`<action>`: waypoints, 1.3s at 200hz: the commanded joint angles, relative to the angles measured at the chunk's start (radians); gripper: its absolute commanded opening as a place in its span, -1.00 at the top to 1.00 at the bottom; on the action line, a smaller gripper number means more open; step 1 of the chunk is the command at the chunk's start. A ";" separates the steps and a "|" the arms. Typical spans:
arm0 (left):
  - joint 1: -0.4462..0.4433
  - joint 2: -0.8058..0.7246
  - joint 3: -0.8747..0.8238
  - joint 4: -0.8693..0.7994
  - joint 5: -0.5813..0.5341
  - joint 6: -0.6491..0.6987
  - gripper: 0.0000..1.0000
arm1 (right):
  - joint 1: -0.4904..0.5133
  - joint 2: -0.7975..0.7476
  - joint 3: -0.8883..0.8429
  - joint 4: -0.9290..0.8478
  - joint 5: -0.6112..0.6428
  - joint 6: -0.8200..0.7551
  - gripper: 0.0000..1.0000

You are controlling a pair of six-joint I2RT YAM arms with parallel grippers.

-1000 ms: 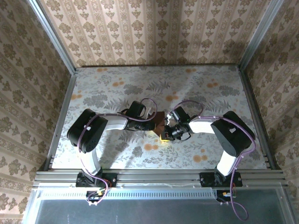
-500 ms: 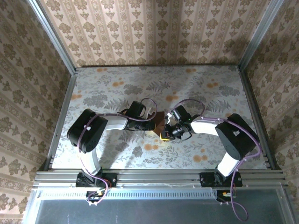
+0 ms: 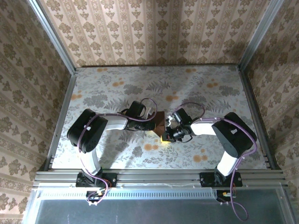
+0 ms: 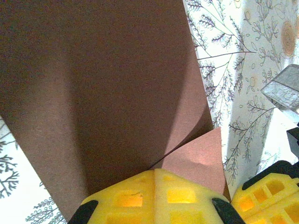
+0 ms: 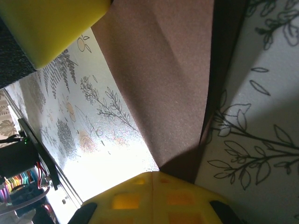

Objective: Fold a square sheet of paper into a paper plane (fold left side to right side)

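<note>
- dead centre of the table [image 3: 219, 100], the square sheet of paper [image 3: 159, 121] sits between your two grippers, dark reddish-brown against the grey fern print.
- from the left wrist view the sheet [image 4: 107, 84] is not lying flat: it bows up and away from the camera, with a soft shadowed curve down its middle.
- a lighter flap [image 4: 198, 158] of the same sheet lies at its near right corner, and its edge runs straight to the fingertips.
- left gripper [image 4: 154, 184]: yellow jaws pressed together with no gap, and the sheet's near edge goes into the seam, so you're pinching the paper.
- right gripper [image 5: 152, 184]: jaws also closed tight. the sheet [image 5: 168, 88] narrows to a corner that ends at those tips, and it reads as a pinch on that corner.
- the right wrist view shows a dark shadow strip along the sheet's right edge on the table, so that edge is lifted off the surface.
- both grippers are just beside each other: a yellow finger [image 4: 264, 196] of the right one shows at the lower right of the left wrist view.
- top view: left arm [image 3: 93, 128] reaches in from the left, right arm [image 3: 229, 133] from the right, both bent low over the table.
- patterned walls [image 3: 154, 32] surround the table on three sides, and a metal rail [image 3: 159, 177] runs along the near edge.
</note>
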 commanded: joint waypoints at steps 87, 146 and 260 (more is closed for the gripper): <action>0.021 0.057 -0.024 -0.144 -0.136 -0.005 1.00 | 0.002 -0.099 0.066 -0.116 0.007 -0.001 1.00; 0.013 0.057 -0.019 -0.142 -0.134 -0.011 1.00 | 0.012 0.061 0.140 -0.108 0.042 -0.017 1.00; 0.012 0.007 0.005 -0.145 -0.105 -0.034 0.97 | -0.006 -0.141 0.015 -0.216 0.048 -0.073 0.91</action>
